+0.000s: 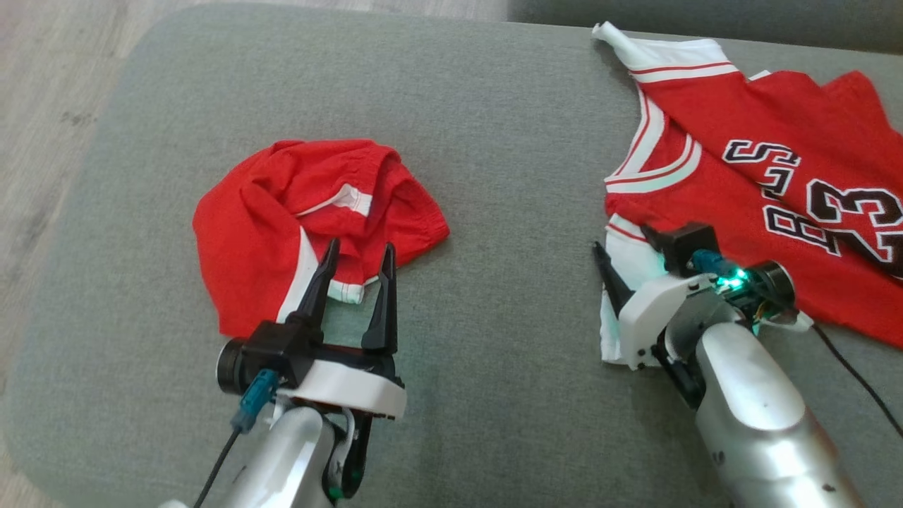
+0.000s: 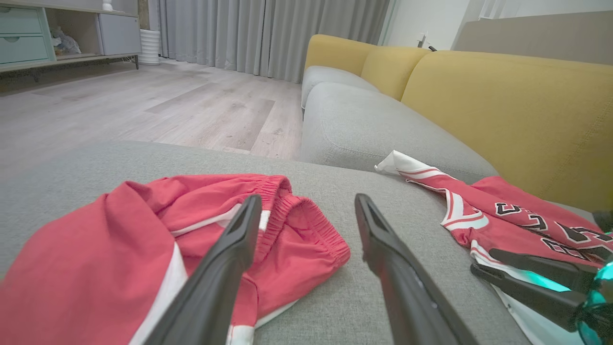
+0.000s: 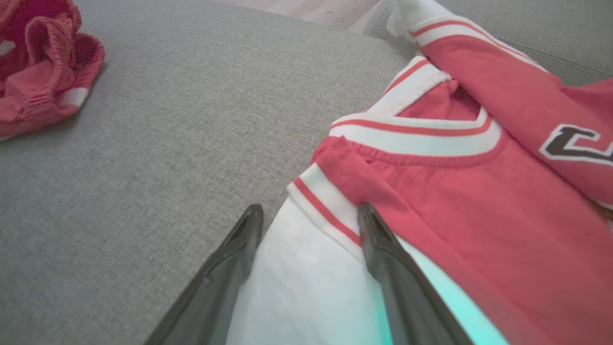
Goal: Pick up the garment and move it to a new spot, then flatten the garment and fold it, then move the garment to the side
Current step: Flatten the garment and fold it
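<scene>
Jersey (image 3: 455, 201) beneath wide-spread right claw (image 3: 310, 211) on grey cushion (image 3: 167, 143)

The head view looks steeply down from above onto the grey cushion (image 1: 508, 141), with the red shorts (image 1: 261, 219) at its left and the red jersey (image 1: 712, 204) at its right. The left wrist view sits low and close over the cushion, facing almost level across the shorts toward a yellow sofa back (image 2: 503, 105) and wooden floor (image 2: 143, 110). The right wrist view is nearest, tilted down on the jersey's collar. All three share cushion, shorts and jersey.
</scene>
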